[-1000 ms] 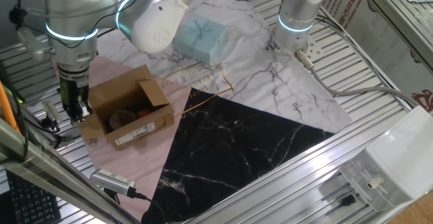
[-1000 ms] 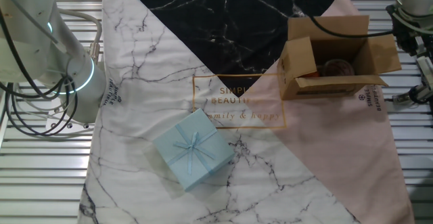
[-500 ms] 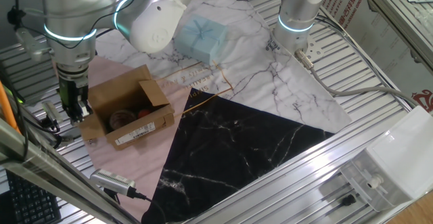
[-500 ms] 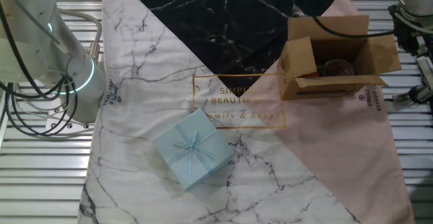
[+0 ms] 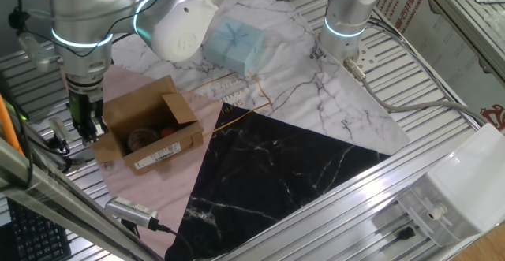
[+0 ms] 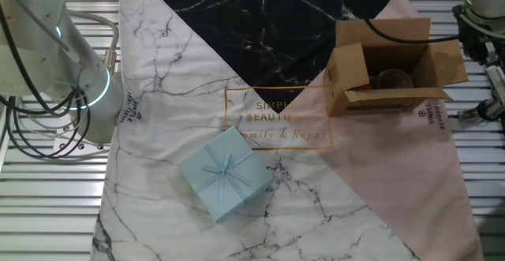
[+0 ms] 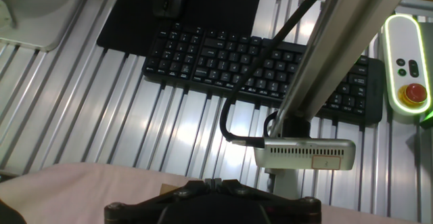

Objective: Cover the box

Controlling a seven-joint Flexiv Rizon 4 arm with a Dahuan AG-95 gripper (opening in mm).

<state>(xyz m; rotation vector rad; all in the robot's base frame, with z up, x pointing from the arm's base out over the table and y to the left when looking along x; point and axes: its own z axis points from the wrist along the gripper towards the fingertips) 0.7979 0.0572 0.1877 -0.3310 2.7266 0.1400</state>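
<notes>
The box [image 5: 150, 131] is a small brown carton with its flaps open and a white label on its long side, standing on the pink part of the cloth. It also shows in the other fixed view [image 6: 387, 72], with a round tin inside [image 6: 392, 78]. My gripper [image 5: 87, 125] hangs just beside the box's outer end flap, fingers pointing down. At the right edge of the other fixed view it is partly cut off [image 6: 495, 83]. In the hand view the fingers [image 7: 214, 181] are pressed together, with a sliver of cardboard beside them.
A pale blue package [image 5: 235, 42] with a ribbon lies on the white marble cloth, also in the other fixed view [image 6: 225, 173]. A second arm [image 5: 347, 9] stands at the far side. A keyboard [image 7: 264, 65], a stop pendant [image 7: 404, 68] and a camera on a pole [image 7: 304, 154] lie beyond the cloth's edge.
</notes>
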